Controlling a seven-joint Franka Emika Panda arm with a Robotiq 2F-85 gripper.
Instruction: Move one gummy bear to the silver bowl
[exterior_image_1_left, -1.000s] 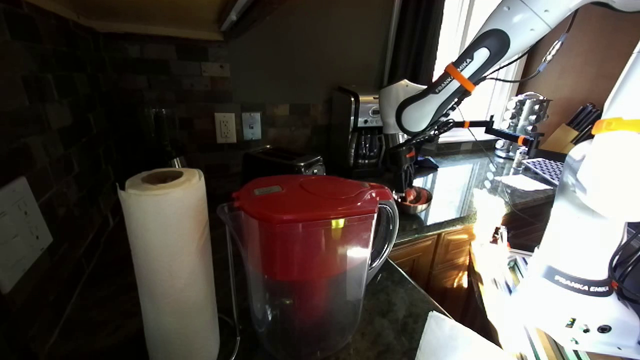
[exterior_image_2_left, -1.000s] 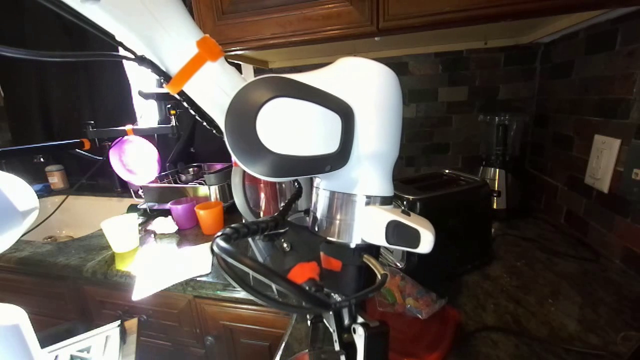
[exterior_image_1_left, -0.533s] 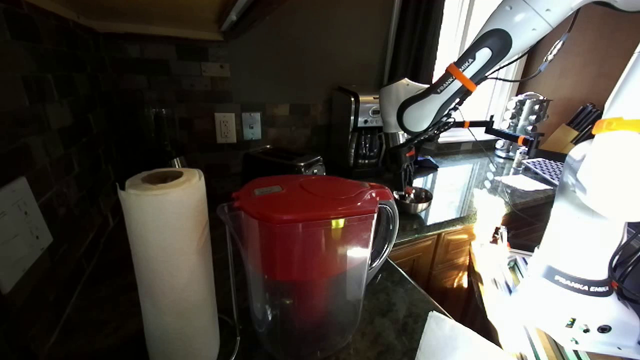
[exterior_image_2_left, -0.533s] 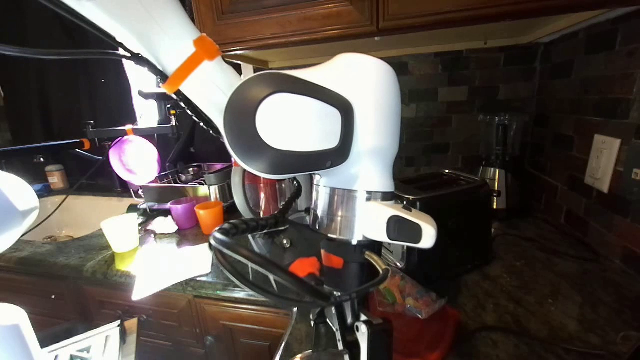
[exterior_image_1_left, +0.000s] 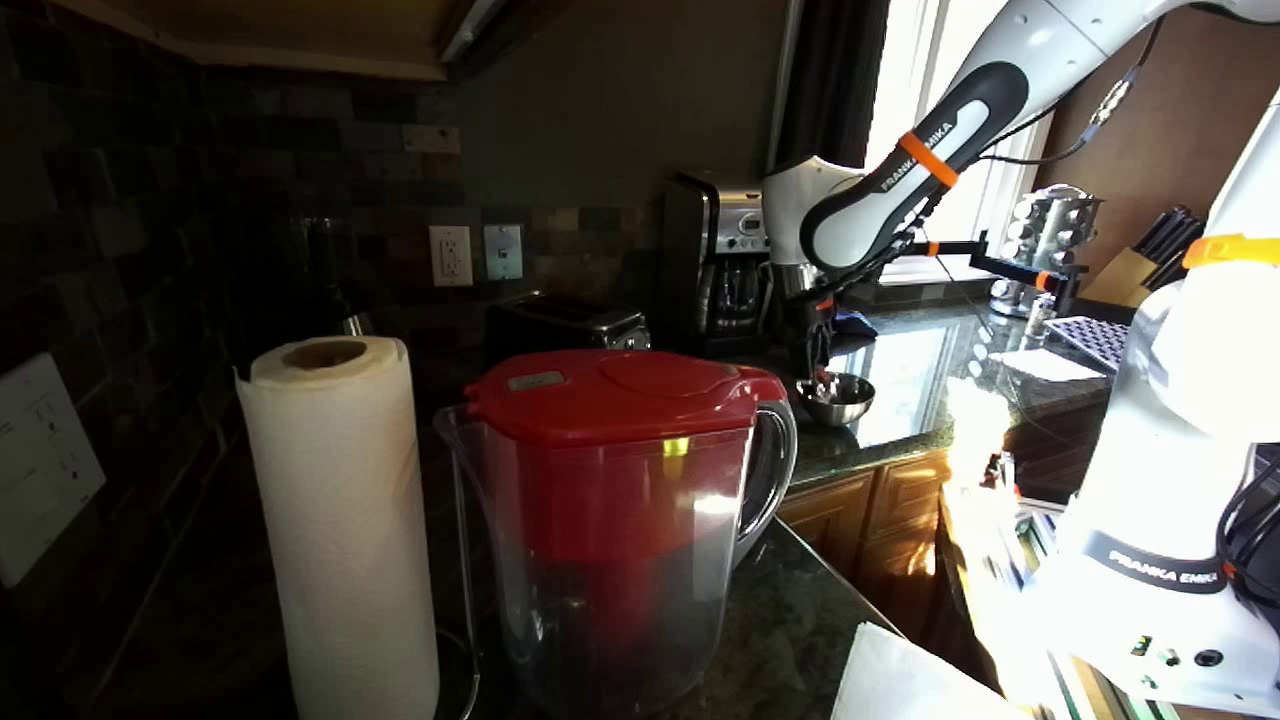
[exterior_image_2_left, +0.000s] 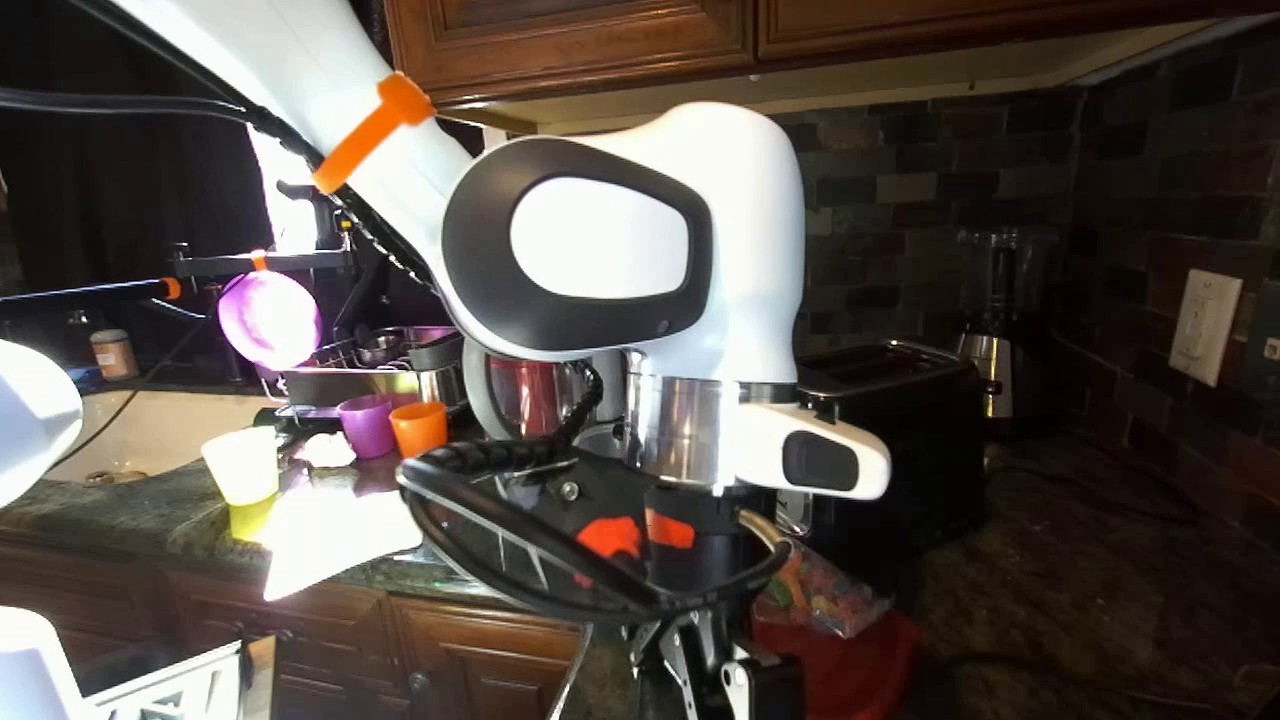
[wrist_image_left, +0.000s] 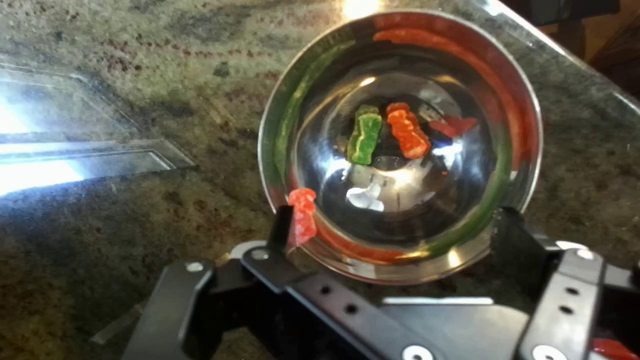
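Observation:
The silver bowl (wrist_image_left: 450, 200) stands on the dark counter. It also shows in an exterior view (exterior_image_1_left: 842, 402). A green gummy bear (wrist_image_left: 365, 135) and an orange-red gummy bear (wrist_image_left: 408, 131) lie in it. My gripper (wrist_image_left: 396, 215) is open, its fingers far apart over the near side of the bowl. A red gummy bear (wrist_image_left: 303, 215) sits against the inner face of the left finger in the wrist view, over the bowl's rim. The other finger does not touch it. The gripper (exterior_image_2_left: 695, 655) also shows at the bottom of an exterior view, where the bowl is out of view.
A bag of gummies (exterior_image_2_left: 830, 598) lies on a red item on the counter. The tall pitcher (exterior_image_1_left: 620, 500) and paper towel roll (exterior_image_1_left: 345, 530) stand nearby. A toaster (exterior_image_2_left: 890, 450) and coffee maker (exterior_image_1_left: 735, 250) stand behind. The counter edge (wrist_image_left: 565, 52) passes close to the bowl.
My gripper and the bowl have shifted slightly right in an exterior view. A reddish patch seen in the bowl one second ago no longer shows there.

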